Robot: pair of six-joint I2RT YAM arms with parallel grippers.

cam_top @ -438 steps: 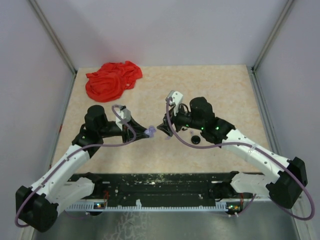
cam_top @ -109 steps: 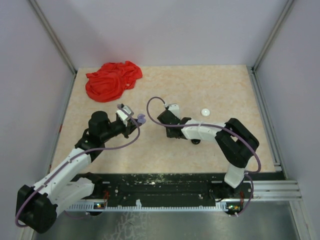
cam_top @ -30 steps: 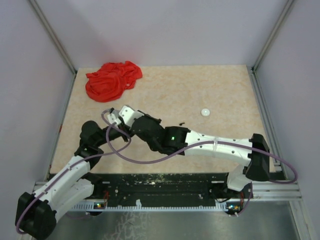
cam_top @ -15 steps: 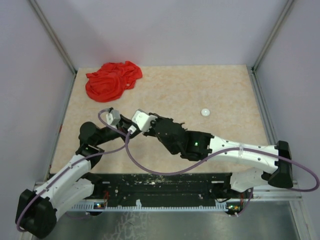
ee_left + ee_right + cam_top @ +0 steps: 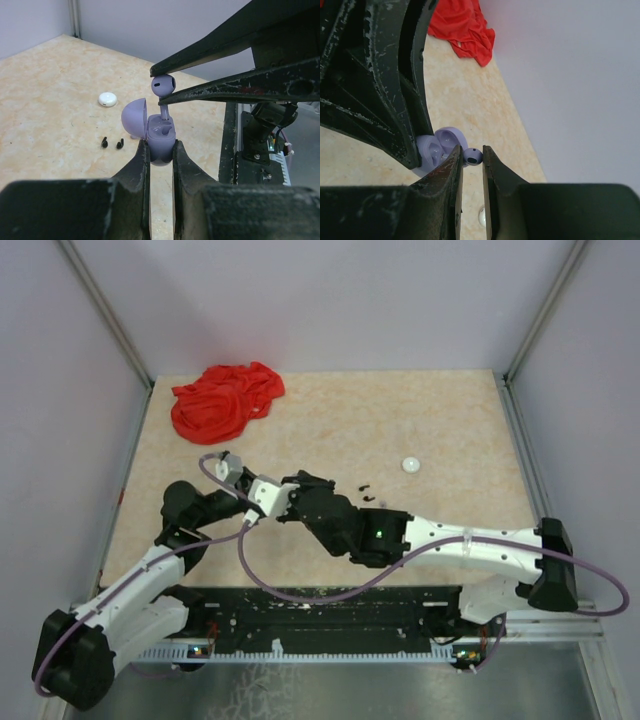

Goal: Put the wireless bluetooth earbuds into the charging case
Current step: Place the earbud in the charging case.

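Beige tabletop [image 5: 420, 420]: lavender case [image 5: 159, 135] (lid open) is clamped by left gripper [image 5: 160, 147]; lavender earbud [image 5: 162, 84], pinched by right gripper [image 5: 471, 154], has been brought to it.

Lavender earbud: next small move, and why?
Probably ease the right gripper straight down a little: the small lavender plastic earbud has its stem just entering the open lavender charging case, head well above it; the left gripper holds the case upright.

The right gripper [image 5: 471, 153] pinches a lavender earbud [image 5: 474, 157] just beside the open lavender charging case [image 5: 442, 142], which the left gripper [image 5: 420, 152] clamps over the tan table [image 5: 470, 105], a red cloth [image 5: 462, 25] well beyond.
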